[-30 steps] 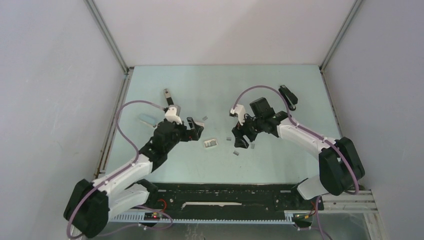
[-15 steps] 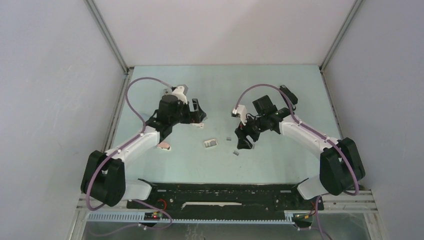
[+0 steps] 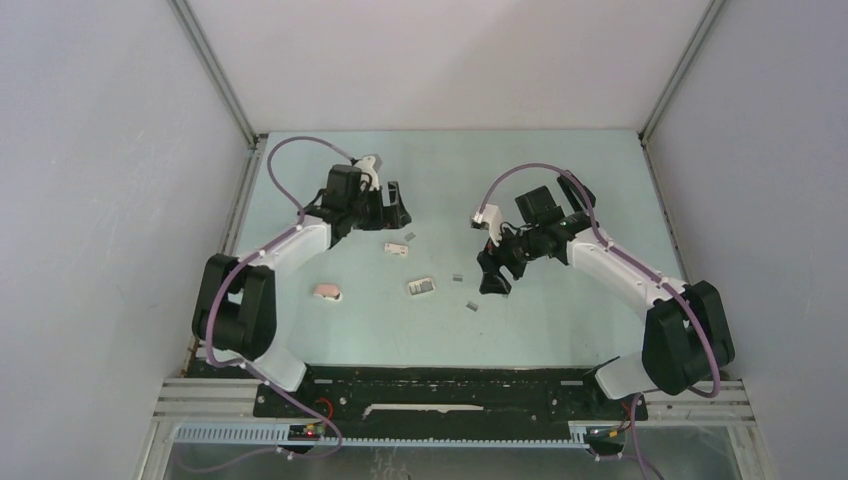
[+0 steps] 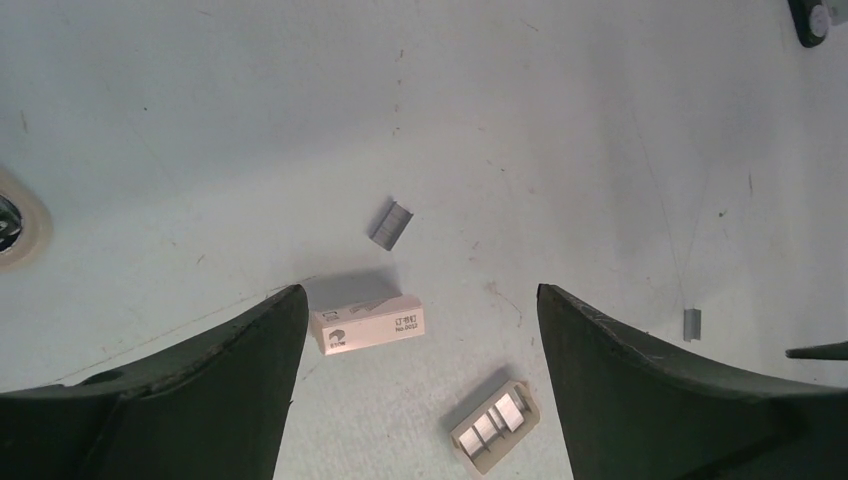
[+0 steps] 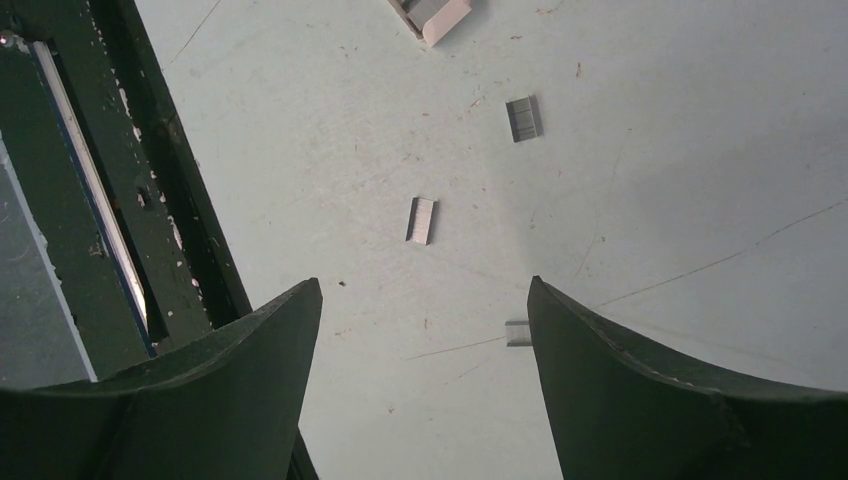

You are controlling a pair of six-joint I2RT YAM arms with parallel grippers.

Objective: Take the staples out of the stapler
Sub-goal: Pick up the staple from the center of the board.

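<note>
The black stapler (image 3: 579,191) lies at the back right, partly behind my right arm's cable, and its end shows in the left wrist view's top corner (image 4: 808,18). Loose grey staples (image 3: 470,306) lie scattered mid-table: one strip (image 4: 392,222) lies beyond my left gripper, and others (image 5: 422,220) (image 5: 524,119) lie ahead of the right one. My left gripper (image 3: 393,208) (image 4: 420,295) hovers open above a small staple box (image 4: 367,322). My right gripper (image 3: 493,278) (image 5: 425,285) is open and empty, a short strip (image 5: 517,333) beside its right finger.
A small open tray of staple strips (image 3: 422,287) (image 4: 492,428) lies between the arms. A pinkish object (image 3: 327,292) sits at the left. A round beige-rimmed thing (image 4: 12,215) shows at the left wrist view's edge. The black base rail (image 5: 90,200) runs along the near edge.
My left arm has swung toward the back, carrying its open gripper away from the middle and uncovering the pinkish object. The right gripper has shifted slightly to the right.
</note>
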